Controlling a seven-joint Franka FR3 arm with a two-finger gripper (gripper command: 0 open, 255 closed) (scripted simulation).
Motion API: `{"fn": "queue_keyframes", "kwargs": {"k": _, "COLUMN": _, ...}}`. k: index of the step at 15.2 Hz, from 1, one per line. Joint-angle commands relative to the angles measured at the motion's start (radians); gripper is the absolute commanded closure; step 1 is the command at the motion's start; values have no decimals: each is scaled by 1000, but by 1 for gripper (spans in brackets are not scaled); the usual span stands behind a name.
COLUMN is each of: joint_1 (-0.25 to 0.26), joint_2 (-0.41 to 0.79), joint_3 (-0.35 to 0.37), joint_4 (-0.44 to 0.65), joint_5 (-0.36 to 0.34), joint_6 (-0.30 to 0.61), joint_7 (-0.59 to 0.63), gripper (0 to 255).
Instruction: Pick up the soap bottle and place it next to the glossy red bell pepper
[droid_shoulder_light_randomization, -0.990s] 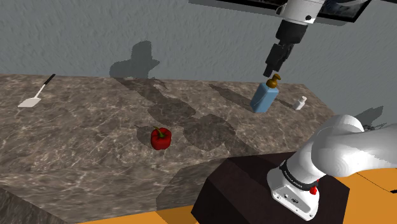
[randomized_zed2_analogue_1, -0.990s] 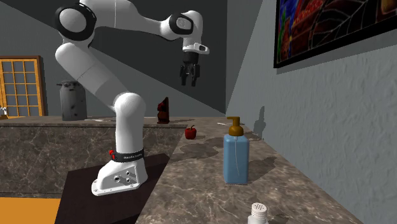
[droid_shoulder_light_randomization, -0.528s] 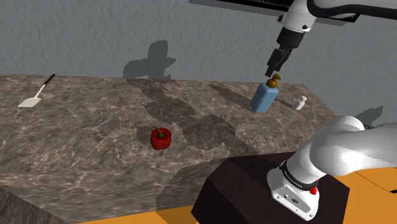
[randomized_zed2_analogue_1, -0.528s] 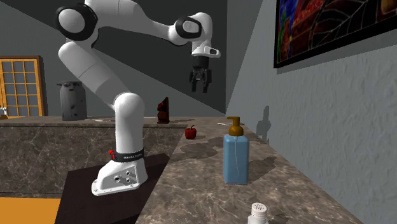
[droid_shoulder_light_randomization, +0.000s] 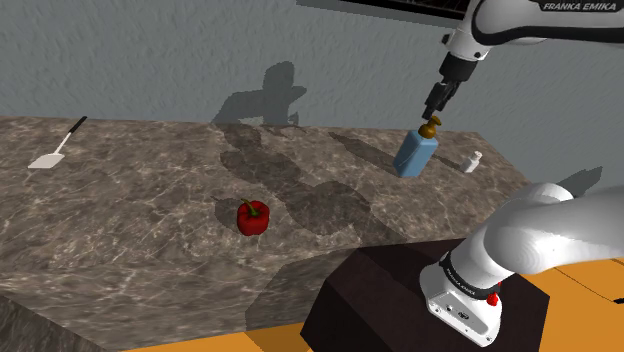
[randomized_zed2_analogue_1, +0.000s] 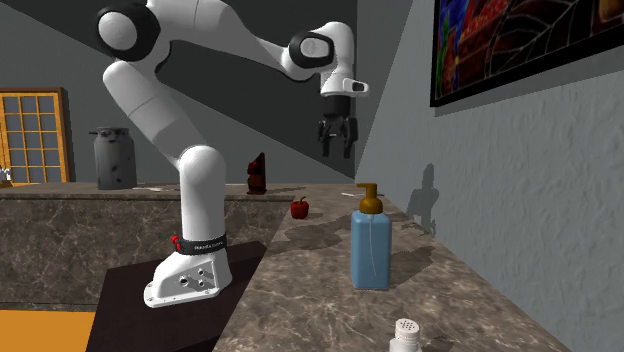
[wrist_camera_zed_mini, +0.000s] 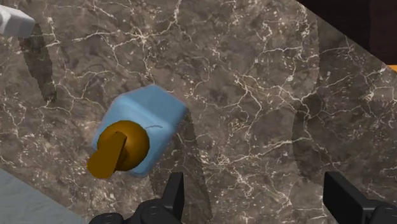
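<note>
The big brown marble countertop (droid_shoulder_light_randomization: 150, 210) runs along the grey wall (droid_shoulder_light_randomization: 120, 60), and most of it lies bare, so there's plenty of room to carry something across. The white arm (randomized_zed2_analogue_1: 210, 28) rises off its dark stand (droid_shoulder_light_randomization: 380, 290) at the counter's near edge and reaches over to the far right corner in the shoulder view, wrist pointing down.

Why there? That's where the soap bottle (droid_shoulder_light_randomization: 414, 153) stands, upright, blue body with an amber pump, close to the wall and near the counter's right end. The black gripper (droid_shoulder_light_randomization: 437, 103) hangs just above the pump, apart from it, jaws spread wide and holding nothing. In the wrist view the bottle sits off to one side of the fingers (wrist_camera_zed_mini: 175, 197), not between them, so I'd say the hand must shift over before it comes down. With the wall close behind, a straight drop from above looks the safe line.

A white spatula (droid_shoulder_light_randomization: 55, 150) lies far off at the shoulder view's left. The red bell pepper (droid_shoulder_light_randomization: 252, 217) sits mid-counter, well apart from the bottle, with open marble all round it for a landing spot. Smallest of all is a white shaker (droid_shoulder_light_randomization: 471, 161), standing near the bottle toward the counter's end, and a wide swing could clip it.
</note>
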Motion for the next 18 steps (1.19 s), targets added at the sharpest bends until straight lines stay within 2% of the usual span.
{"fn": "queue_keyframes", "kwargs": {"k": 1, "joint_1": -13, "joint_2": 42, "joint_3": -46, "joint_4": 13, "joint_5": -25, "joint_6": 49, "joint_7": -45, "gripper": 0}}
{"fn": "queue_keyframes", "kwargs": {"k": 9, "joint_1": -28, "joint_2": 230, "joint_3": -204, "joint_4": 98, "joint_5": -47, "joint_6": 217, "joint_7": -196, "gripper": 0}}
{"fn": "queue_keyframes", "kwargs": {"k": 18, "joint_1": -27, "joint_2": 272, "joint_3": -231, "joint_4": 29, "joint_5": -46, "joint_6": 327, "joint_7": -203, "gripper": 0}}
